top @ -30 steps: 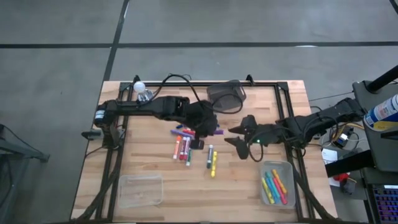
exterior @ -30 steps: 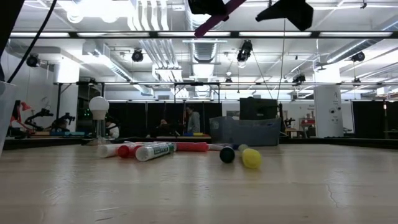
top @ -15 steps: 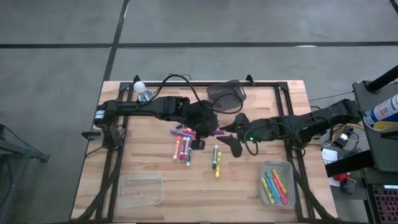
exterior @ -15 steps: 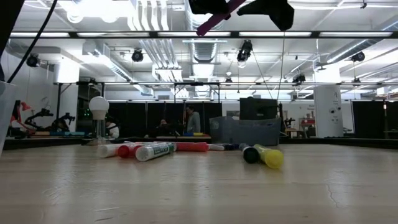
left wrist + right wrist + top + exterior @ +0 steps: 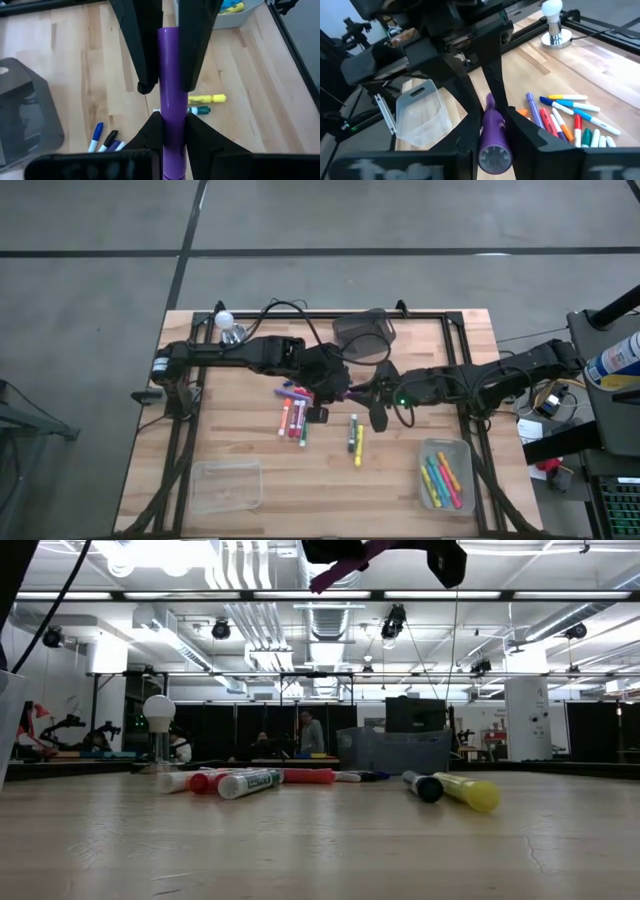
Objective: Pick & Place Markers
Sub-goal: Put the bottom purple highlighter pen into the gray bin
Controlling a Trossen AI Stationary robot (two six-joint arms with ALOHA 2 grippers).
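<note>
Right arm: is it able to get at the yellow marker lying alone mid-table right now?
Probably not yet. The right gripper is still part open around the purple marker, which the left gripper holds, up off the table. The yellow marker lies unobstructed just below them, beside a green marker.

Mid-desk (image 5: 240, 442) is crowded: both grippers meet on one purple marker (image 5: 171, 90), arms spanning from each side. A marker cluster (image 5: 293, 412) lies below the left gripper (image 5: 338, 388), and two loose markers (image 5: 355, 438) just below the right gripper (image 5: 372, 395). The mesh bin (image 5: 364, 334) blocks the far edge. Bare wood lies between the two near trays (image 5: 226, 485).
</note>
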